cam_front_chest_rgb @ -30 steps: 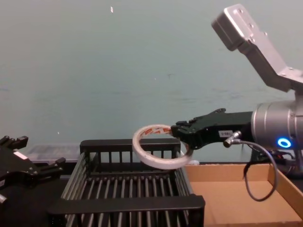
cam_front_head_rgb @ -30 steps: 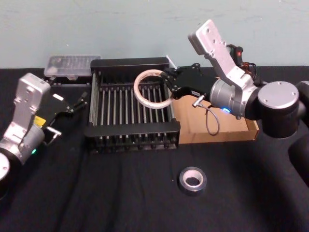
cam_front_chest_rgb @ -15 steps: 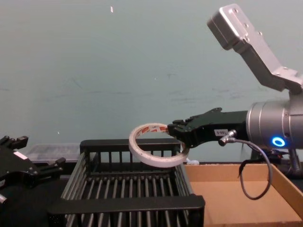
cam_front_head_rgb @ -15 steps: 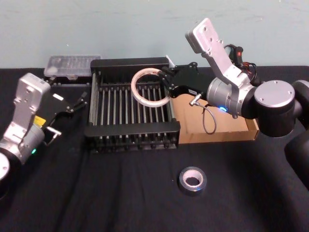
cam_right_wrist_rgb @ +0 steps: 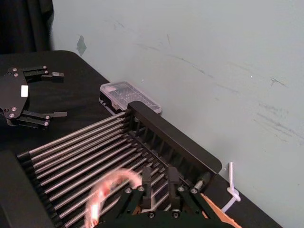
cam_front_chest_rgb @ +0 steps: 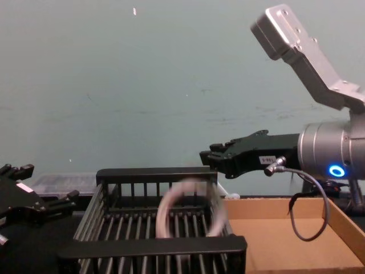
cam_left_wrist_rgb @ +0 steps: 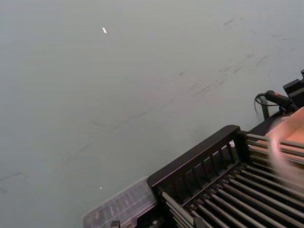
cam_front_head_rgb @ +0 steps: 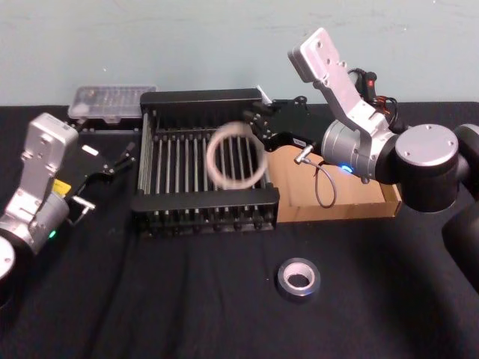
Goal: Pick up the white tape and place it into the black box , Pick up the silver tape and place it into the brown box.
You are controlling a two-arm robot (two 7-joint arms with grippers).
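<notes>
- Right gripper (cam_front_head_rgb: 258, 123) is hovering over the far right corner of the black box (cam_front_head_rgb: 202, 98), fingers spread, gripping nothing.
- White tape (cam_front_head_rgb: 236, 155) is showing blurred, upright, loose inside that box.
- Silver tape (cam_front_head_rgb: 299, 278) is lying on the table (cam_front_head_rgb: 187, 299), near the brown box (cam_front_head_rgb: 352, 209).
- Left gripper (cam_front_head_rgb: 116, 161) is sitting parked at left, fingers spread.

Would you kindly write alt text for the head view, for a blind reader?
The white tape is inside the black box, apart from the open right gripper above its right rim. The silver tape lies on the table in front, the brown box adjoins the black box, and the left gripper sits at left.
</notes>
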